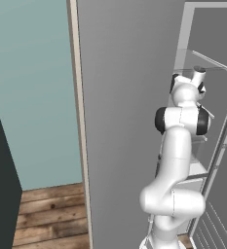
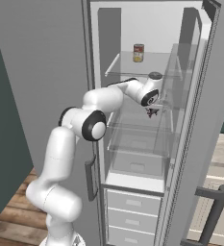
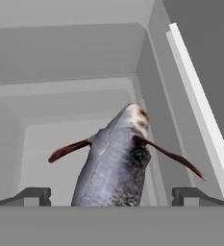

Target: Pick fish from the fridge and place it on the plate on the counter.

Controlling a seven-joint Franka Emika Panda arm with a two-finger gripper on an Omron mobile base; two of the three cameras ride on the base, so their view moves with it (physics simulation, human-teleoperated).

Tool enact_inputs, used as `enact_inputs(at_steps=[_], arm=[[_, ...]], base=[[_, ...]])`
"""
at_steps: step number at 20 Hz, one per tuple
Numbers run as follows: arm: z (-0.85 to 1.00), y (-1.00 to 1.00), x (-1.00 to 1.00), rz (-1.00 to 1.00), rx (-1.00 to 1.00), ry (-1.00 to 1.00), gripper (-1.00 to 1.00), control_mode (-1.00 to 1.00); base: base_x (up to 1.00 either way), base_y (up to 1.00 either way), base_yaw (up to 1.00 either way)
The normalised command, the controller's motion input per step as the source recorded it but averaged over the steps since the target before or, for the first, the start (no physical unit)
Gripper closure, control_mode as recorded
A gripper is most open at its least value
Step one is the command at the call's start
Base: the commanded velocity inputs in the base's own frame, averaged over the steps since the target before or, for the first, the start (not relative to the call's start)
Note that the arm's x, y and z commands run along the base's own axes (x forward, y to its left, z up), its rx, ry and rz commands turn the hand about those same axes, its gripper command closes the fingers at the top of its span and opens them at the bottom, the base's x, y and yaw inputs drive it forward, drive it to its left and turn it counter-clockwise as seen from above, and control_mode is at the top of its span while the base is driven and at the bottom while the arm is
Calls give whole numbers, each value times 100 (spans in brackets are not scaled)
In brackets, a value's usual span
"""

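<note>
Pincer [image 3: 111, 194] stood fully open inside the fridge [image 2: 147, 110], holding nothing; the fish [image 3: 116, 163] lay between its fingertips [image 3: 34, 194], untouched.

Scaly, faintly glossy fish [image 3: 114, 168]; clear glass shelves [image 2: 137, 132].

White arm [image 2: 68, 144] elbow-bent, reaching forward, its fingers [image 3: 32, 196] spread wide apart
</note>
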Motion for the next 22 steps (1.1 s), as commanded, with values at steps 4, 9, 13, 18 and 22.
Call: enact_inputs(at_steps=[4, 9, 13, 18, 22], arm=[[0, 0, 0, 0, 0, 0, -100, -100], [-3, 0, 0, 0, 0, 0, -100, -100], [-1, 0, 0, 0, 0, 0, -100, -100], [-1, 0, 0, 0, 0, 0, 100, -100], [0, 0, 0, 0, 0, 0, 100, -100]], base=[[0, 0, 0], [0, 0, 0], [0, 0, 0], [0, 0, 0], [0, 0, 0]])
